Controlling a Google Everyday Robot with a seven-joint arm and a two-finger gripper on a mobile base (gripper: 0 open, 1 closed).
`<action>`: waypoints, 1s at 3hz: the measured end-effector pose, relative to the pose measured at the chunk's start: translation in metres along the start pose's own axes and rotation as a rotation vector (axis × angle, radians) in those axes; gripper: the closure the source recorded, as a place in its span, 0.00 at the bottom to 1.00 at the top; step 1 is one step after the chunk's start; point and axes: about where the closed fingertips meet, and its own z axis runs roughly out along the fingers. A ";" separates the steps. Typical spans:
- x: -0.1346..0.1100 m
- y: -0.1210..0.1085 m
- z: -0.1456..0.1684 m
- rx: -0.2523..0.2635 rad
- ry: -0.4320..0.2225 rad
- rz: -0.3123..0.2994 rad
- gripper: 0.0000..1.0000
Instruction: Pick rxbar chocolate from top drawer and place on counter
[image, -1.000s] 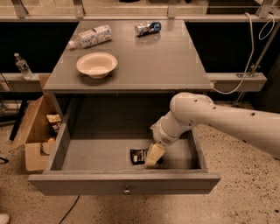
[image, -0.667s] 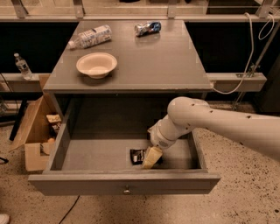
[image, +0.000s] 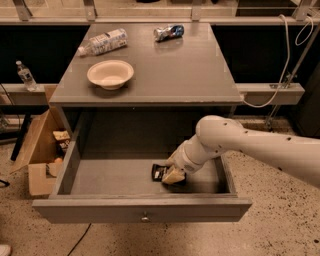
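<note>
Reaching into the top drawer (image: 100, 209), the claw (image: 175, 176) is at the rxbar chocolate (image: 159, 172); grip, I cannot tell. Lifting onto the surface (image: 175, 70) remains.

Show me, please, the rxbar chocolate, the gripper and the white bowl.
rxbar chocolate (image: 159, 172): camera view, wrapper's exposed left end.
gripper (image: 173, 176): camera view, its tip, down in the top drawer (image: 107, 177) at the bar.
white bowl (image: 110, 73): camera view, bare inside.
</note>
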 end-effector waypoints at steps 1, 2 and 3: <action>0.003 0.000 -0.001 -0.003 -0.003 0.005 0.77; 0.003 -0.008 -0.036 0.045 -0.040 0.000 0.98; -0.001 -0.021 -0.109 0.140 -0.092 -0.030 1.00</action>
